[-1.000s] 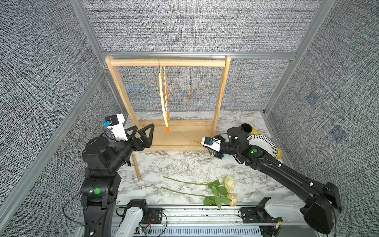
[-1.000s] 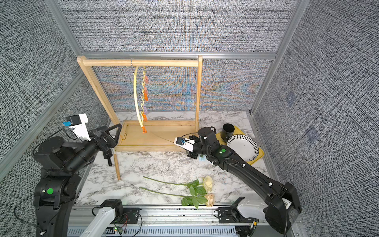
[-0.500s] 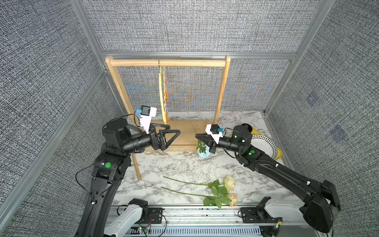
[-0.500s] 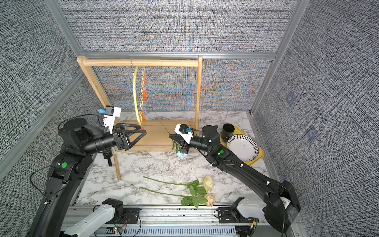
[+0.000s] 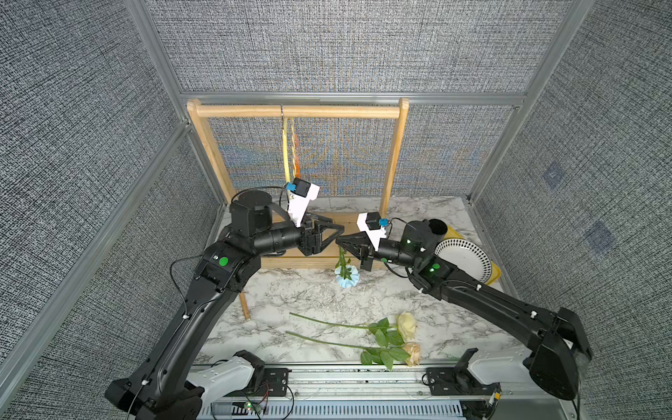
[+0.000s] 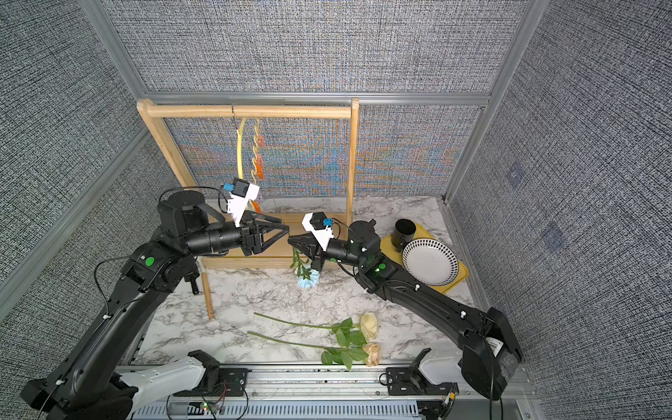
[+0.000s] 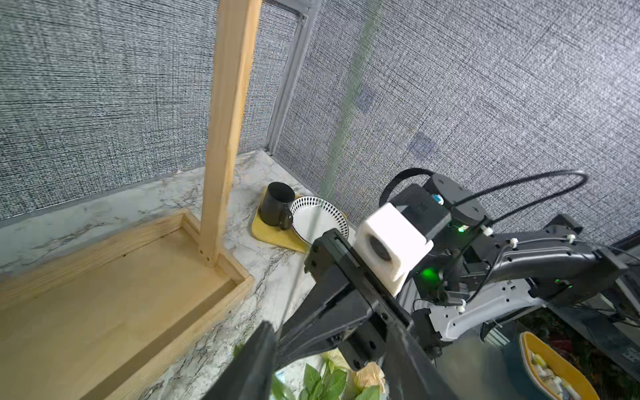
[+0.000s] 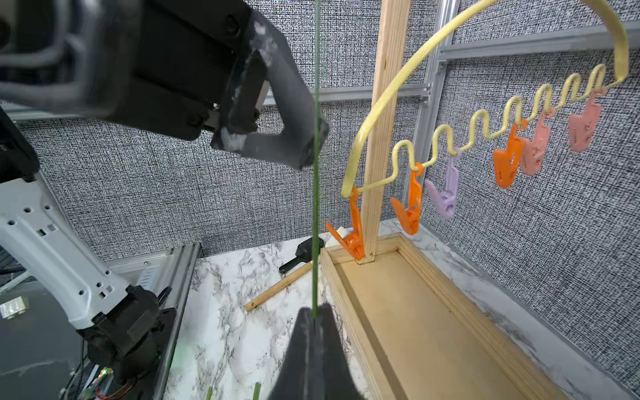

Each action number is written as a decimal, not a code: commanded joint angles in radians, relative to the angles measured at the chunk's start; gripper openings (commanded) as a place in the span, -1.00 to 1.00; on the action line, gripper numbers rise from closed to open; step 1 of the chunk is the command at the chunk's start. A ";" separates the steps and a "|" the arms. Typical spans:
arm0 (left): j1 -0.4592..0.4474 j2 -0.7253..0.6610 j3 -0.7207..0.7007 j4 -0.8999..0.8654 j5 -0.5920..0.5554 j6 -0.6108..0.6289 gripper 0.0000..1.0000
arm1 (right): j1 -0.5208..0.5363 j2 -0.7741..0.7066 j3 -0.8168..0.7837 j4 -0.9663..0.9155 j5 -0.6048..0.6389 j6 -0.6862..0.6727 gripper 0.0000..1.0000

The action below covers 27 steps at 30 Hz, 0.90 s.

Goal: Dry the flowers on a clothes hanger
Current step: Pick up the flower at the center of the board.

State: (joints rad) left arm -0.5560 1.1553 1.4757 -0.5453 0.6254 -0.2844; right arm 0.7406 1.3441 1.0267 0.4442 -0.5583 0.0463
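Cream rose [image 5: 406, 324] and tan rose [image 5: 413, 353] lie side by side near the desk's [image 5: 291, 298] front edge. Farther back, the right tool [image 5: 339, 241] is clamped on the blue flower's [image 5: 347, 280] stem, bloom hanging down. The left tool [image 5: 342, 230], jaws partly apart, is at that stem. Behind, the hanger [image 5: 287, 152] hangs from the rack [image 5: 298, 111].
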 commanded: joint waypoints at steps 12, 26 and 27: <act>-0.025 0.039 0.037 -0.013 -0.091 0.085 0.10 | 0.002 -0.020 0.009 0.016 -0.013 0.033 -1.00; -0.027 0.031 0.021 -0.007 -0.102 0.095 0.14 | -0.001 -0.041 -0.005 0.031 0.015 0.058 -1.00; -0.026 0.025 0.017 -0.007 -0.110 0.096 0.14 | -0.002 -0.046 -0.008 0.031 0.027 0.061 -1.00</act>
State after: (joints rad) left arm -0.5858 1.1912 1.4975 -0.5686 0.5579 -0.2039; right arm 0.7399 1.3144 1.0248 0.4290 -0.5392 0.1020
